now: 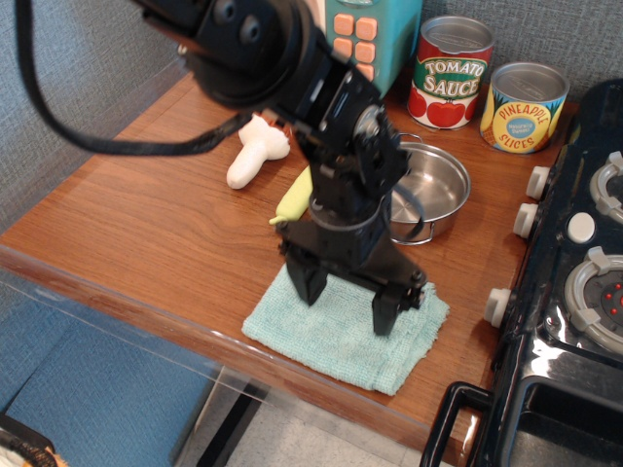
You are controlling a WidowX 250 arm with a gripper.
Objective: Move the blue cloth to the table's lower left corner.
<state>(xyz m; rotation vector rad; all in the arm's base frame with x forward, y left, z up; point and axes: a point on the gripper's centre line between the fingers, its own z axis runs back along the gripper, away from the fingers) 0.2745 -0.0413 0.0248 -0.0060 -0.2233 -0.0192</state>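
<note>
The pale aqua-blue cloth (pixel 336 341) lies folded flat on the reddish-brown wooden table (pixel 146 224), near its front edge and right of the middle. My black gripper (pixel 348 304) hangs straight down over the cloth with its jaws spread wide. Both fingertips (pixel 311 289) are at or just above the cloth's far half; I cannot tell if they touch it. The gripper holds nothing. The arm hides the cloth's back edge.
A steel pot (pixel 433 190) stands just behind the cloth, a yellow corn toy (pixel 292 199) and a white toy (pixel 253 156) to its left. Two cans (pixel 450 73) stand at the back. A black toy stove (pixel 574 292) borders the right.
</note>
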